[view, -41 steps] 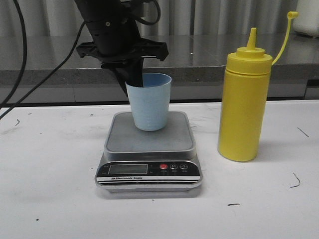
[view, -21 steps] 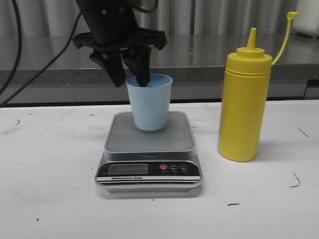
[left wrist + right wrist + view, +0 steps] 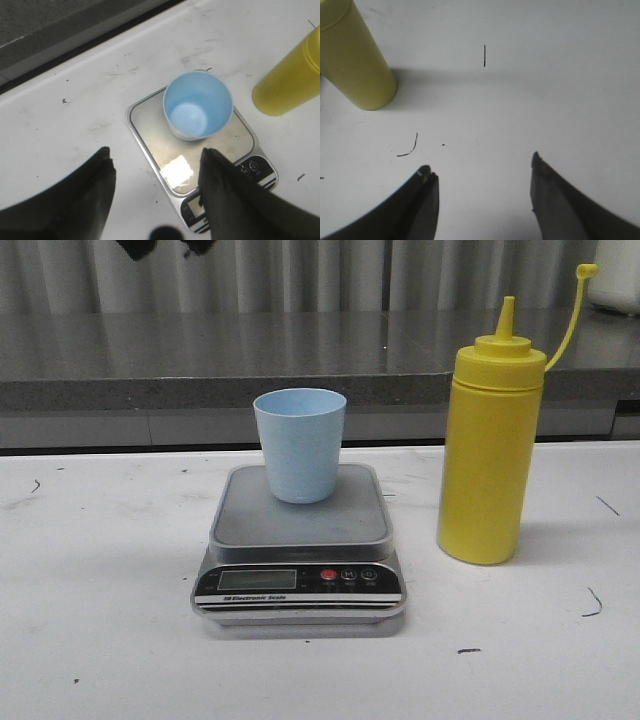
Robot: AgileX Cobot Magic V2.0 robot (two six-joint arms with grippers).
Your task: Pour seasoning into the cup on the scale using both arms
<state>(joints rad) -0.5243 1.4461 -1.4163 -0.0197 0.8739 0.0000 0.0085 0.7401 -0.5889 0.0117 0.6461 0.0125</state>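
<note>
Below the open left gripper (image 3: 155, 160) cup (image 3: 197, 106) sits on scale (image 3: 150, 130); open right gripper (image 3: 482, 172) should clamp seasoning (image 3: 355, 60) mid-body, upright.

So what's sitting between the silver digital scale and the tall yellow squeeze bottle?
Nothing: front view shows only bare white table between the silver scale and yellow squeeze bottle.

I see even, fairly bright light on the white table (image 3: 100, 570). A hard glare patch burns out part of the scale (image 3: 176, 170) platform in my left wrist view. The seasoning (image 3: 355, 60) throws a soft shadow sideways. Both wrist views show blurred fingers close up.
</note>
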